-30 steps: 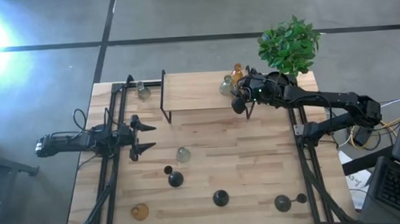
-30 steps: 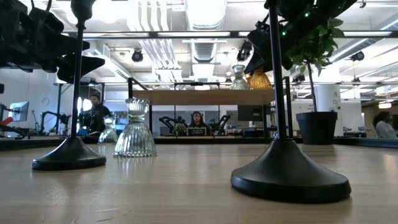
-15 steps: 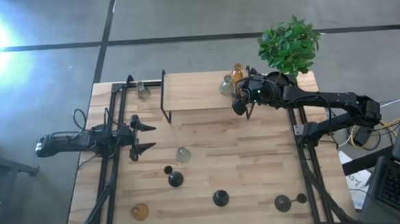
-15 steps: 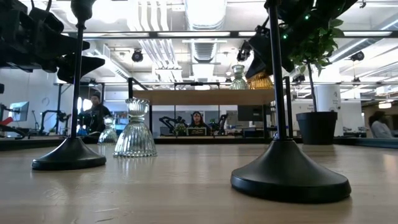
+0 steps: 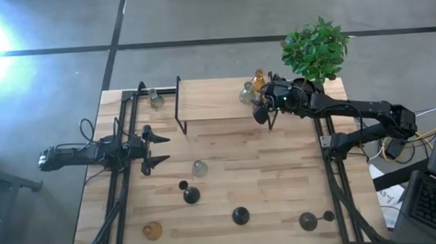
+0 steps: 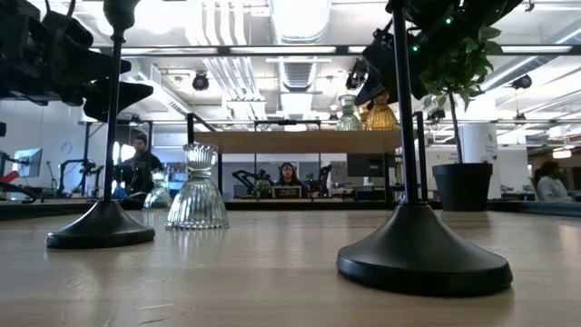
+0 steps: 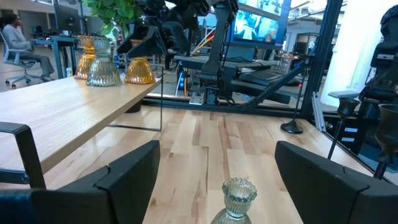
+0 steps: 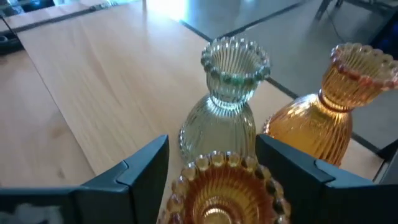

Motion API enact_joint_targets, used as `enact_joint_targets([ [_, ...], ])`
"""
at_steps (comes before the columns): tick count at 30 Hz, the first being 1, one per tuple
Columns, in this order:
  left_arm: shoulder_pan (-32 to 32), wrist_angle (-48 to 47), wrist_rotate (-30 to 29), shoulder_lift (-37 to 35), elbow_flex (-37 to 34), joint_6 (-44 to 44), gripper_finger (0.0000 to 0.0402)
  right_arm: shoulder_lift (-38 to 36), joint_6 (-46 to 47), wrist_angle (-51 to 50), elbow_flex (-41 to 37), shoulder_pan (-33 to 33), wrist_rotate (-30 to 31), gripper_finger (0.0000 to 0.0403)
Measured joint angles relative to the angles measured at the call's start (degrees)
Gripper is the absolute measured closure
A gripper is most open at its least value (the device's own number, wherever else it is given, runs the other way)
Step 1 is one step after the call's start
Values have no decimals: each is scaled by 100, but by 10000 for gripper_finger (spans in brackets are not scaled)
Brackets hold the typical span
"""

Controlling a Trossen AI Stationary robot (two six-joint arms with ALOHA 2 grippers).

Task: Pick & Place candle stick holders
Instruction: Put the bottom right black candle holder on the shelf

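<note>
With our right gripper [image 8: 211, 158] standing open around the amber holder [image 8: 225, 190] just set on the wooden shelf [image 8: 106, 68], we risk a finger clipping its beaded rim on withdrawal and knocking it into the clear holder [image 8: 227, 106] and second amber holder [image 8: 336, 109] close behind.

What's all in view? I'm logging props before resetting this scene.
shelf: 1, wood with black legs, at one end of the table
amber holders: 3, amber; two on shelf, one at table's opposite end
clear holders: 3, clear; one on shelf, one beside shelf, one mid-table
black holders: 3, black; table's end opposite shelf
plant: 1, green; beyond shelf
people: 3; room behind
left tool: dark, open; above table
right tool: dark, open; around an amber holder on shelf
</note>
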Motion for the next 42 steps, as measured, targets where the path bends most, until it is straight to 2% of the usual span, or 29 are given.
enact_joint_targets([
  [8,0,-1,0,0,0,-2,78,-370,-183,384,11,0,3,166],
  [11,0,-1,0,0,-1,-2,78,-701,-181,360,63,34,-53,171],
  [18,0,-1,0,0,-1,0,78,-1681,-163,336,101,297,-737,190],
  [25,0,-1,0,0,1,0,78,-2368,147,-110,101,728,-762,220],
  [31,0,-1,0,-2,-1,0,78,-2509,165,-276,98,894,-758,242],
  [42,0,-1,0,-1,0,-1,78,-2271,167,-265,96,930,-771,269],
])
